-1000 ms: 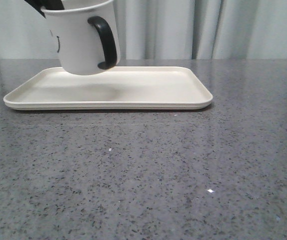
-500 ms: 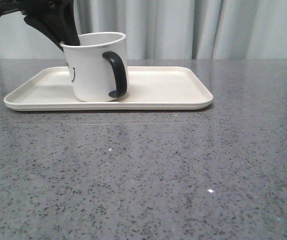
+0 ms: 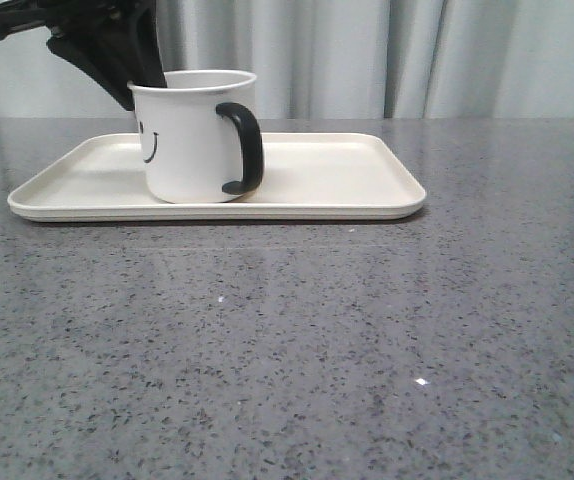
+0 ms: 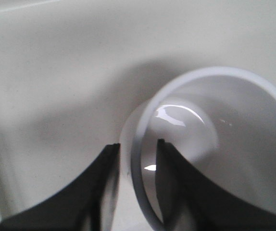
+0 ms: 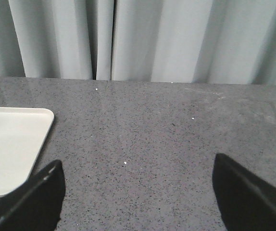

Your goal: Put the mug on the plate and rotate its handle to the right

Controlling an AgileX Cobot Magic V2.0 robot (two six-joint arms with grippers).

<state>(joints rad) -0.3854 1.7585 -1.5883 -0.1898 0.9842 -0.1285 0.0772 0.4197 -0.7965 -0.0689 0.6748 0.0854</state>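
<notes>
The mug (image 3: 192, 135) stands upright on the plate (image 3: 347, 175) — left gripper (image 4: 135, 163) pinching its rim; right gripper (image 5: 135, 192) spread apart.

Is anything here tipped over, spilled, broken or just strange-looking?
Nothing stands out. The mug stands upright on the plate, empty inside, handle pointing right. The left gripper pinches its rim, one finger inside, one outside.

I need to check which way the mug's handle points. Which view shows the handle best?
The front view: the handle shows whole on the mug, toward the right. The left wrist view shows only the mug's rim and inside; the right wrist view shows only a corner of the plate.
</notes>
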